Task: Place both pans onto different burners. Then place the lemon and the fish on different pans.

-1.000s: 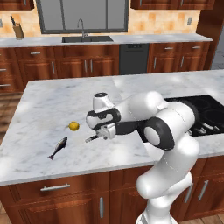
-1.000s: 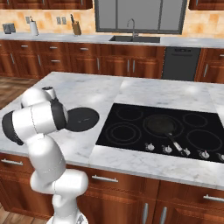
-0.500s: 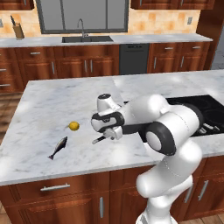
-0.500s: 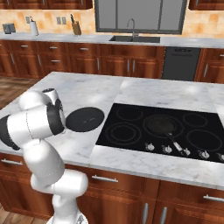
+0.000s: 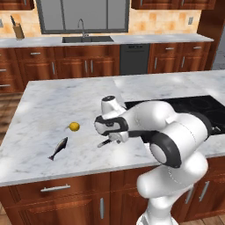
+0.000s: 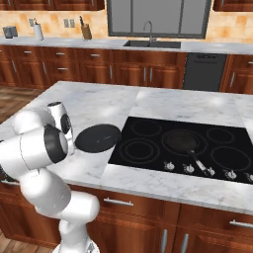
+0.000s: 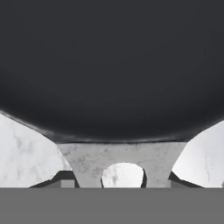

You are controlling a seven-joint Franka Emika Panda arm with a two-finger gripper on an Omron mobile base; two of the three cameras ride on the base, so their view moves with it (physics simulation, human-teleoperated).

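Farthest left of the cooktop (image 6: pixel 148 129), the fish (image 5: pixel 58 148) and lemon (image 5: pixel 74 126) lie untouched on the tabletop (image 5: pixel 48 105). Nearer it, the end effector (image 7: pixel 121 181) has moved right over the last second, carrying by its handle (image 7: pixel 122 158) the pan (image 6: pixel 98 138) just left of the cooktop. The other pan (image 6: pixel 180 141) already sits on a middle burner, so this looks like the second pan's transfer.
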